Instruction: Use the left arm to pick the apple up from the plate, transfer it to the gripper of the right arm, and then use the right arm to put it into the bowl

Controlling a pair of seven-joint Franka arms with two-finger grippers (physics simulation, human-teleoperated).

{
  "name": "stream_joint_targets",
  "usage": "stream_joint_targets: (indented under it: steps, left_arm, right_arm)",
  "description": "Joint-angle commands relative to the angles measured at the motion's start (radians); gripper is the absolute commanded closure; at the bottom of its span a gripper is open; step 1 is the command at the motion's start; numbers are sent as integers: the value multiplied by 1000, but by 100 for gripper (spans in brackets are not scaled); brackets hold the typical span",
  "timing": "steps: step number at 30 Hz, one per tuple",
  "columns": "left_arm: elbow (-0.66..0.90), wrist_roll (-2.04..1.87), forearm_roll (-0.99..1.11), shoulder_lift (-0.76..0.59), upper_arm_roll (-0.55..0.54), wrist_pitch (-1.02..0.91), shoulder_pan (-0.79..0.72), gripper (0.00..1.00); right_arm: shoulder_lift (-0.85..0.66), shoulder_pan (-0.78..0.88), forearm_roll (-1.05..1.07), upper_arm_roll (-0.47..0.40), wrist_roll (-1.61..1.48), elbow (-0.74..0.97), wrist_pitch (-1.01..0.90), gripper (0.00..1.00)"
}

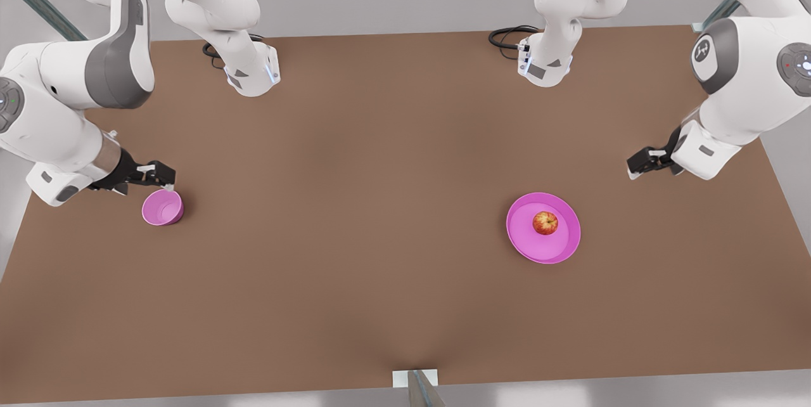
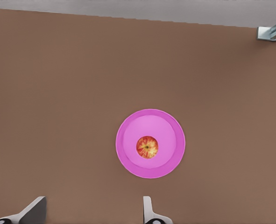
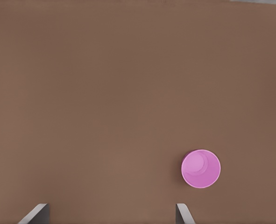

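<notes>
Apple (image 1: 545, 222) sits on plate (image 1: 560, 252), right of centre. Left gripper (image 1: 635, 166) upper right, right gripper (image 1: 163, 177) above bowl (image 1: 162, 207) at left; both spread wide, empty.

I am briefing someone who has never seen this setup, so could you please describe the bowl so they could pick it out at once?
On the wide brown tabletop, look toward the front view's left, just below the black right gripper with its jaws open. There sits the small, deep, round pink bowl, empty. Unlike the wide, shallow pink plate on the front view's right, it holds no small red apple.
</notes>
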Motion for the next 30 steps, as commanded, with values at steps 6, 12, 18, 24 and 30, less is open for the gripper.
stream_joint_targets:
  steps: [6, 12, 18, 24, 30]
  left_arm:
    - [-69, -26, -51, 206, -8, 243, -115, 0]
    - [-551, 49, -56, 93, -9, 823, -122, 0]
    - [-746, 58, -89, 160, -17, 1191, -137, 0]
    - [-771, 78, -91, 225, -15, 1259, -131, 0]
    - [-792, 77, -91, 260, -15, 1288, -131, 0]
  right_arm:
    - [-1, -10, 1, 0, 0, 0, 8, 0]
    - [-1, -16, 1, 0, -6, 0, 8, 0]
    - [2, -16, 1, 0, -9, 0, 8, 0]
    - [4, -19, 1, 0, -10, 0, 8, 0]
    - [4, -21, 2, 0, -11, 0, 9, 0]
